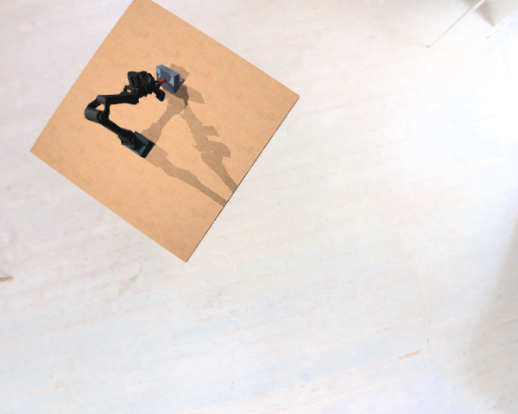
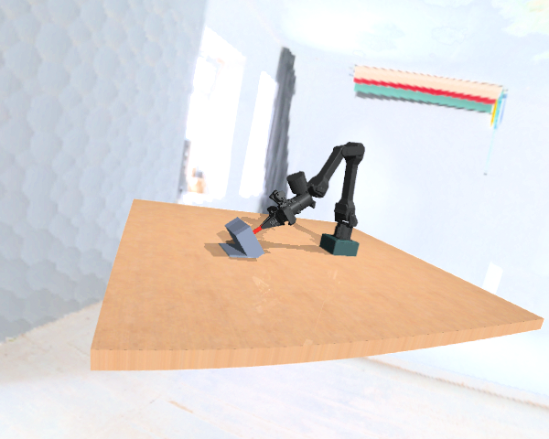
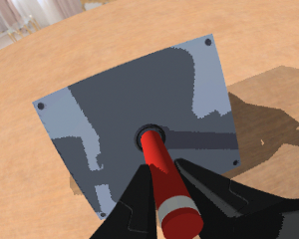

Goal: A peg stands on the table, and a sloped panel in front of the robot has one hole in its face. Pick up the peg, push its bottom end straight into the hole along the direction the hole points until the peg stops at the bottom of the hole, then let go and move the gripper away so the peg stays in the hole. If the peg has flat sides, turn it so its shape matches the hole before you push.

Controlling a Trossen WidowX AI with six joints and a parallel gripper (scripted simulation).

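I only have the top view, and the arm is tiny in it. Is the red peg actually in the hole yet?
Observer: Yes. In the wrist view the tip of the red peg sits inside the dark hole of the grey panel.
Operator: Is the gripper holding it?
Observer: Yes, the gripper is shut on the peg, one finger on each side.
Operator: How much sticks out?
Observer: Most of it; the exterior view shows red between panel and gripper.
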